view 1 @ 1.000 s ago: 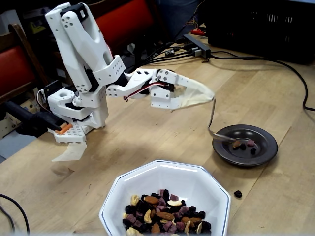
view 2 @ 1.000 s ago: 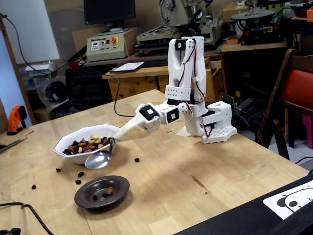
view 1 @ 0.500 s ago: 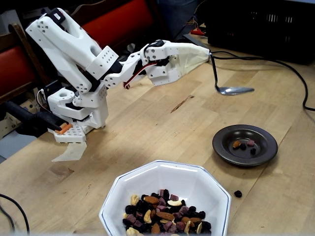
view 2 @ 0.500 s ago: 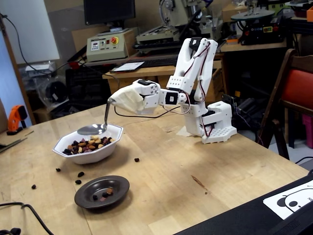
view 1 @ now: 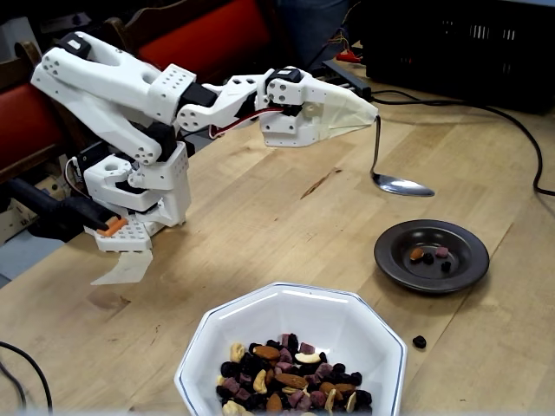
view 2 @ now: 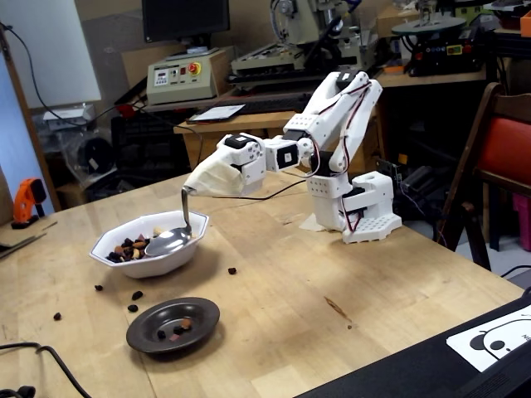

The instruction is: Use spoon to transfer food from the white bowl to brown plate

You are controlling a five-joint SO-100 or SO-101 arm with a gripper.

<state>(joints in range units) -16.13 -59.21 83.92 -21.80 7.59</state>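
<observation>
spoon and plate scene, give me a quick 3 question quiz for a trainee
1. True or false: the spoon is resting on the table.
2. Which dish holds more of the food: (a) the white bowl, (b) the brown plate?
3. Fill in: loose pieces of food lie on the ____ near the dishes.

Key
1. False. The gripper holds it by the handle, its bowl hanging clear of the wood and looking empty.
2. (a). The white bowl holds a heap of food; the brown plate has only a few pieces.
3. Table. One dark stray piece shows beside the bowl, and the other fixed view shows several more.
</observation>
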